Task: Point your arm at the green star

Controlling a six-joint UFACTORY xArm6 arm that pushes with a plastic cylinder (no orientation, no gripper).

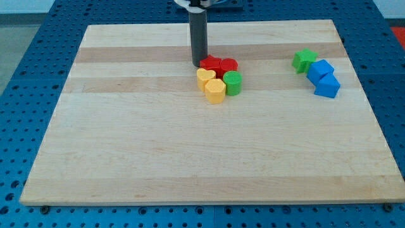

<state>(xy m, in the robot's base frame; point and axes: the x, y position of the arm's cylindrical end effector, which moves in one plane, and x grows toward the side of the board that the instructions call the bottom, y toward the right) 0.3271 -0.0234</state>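
Observation:
The green star lies at the view's right on the wooden board, touching a blue block with a second blue block just below it. My tip stands near the board's top centre, far to the left of the green star. It sits right against the upper left of a red block in a central cluster.
The central cluster holds two red blocks, the second red block to the right, a yellow heart, a yellow hexagon and a green cylinder. The wooden board rests on a blue pegboard table.

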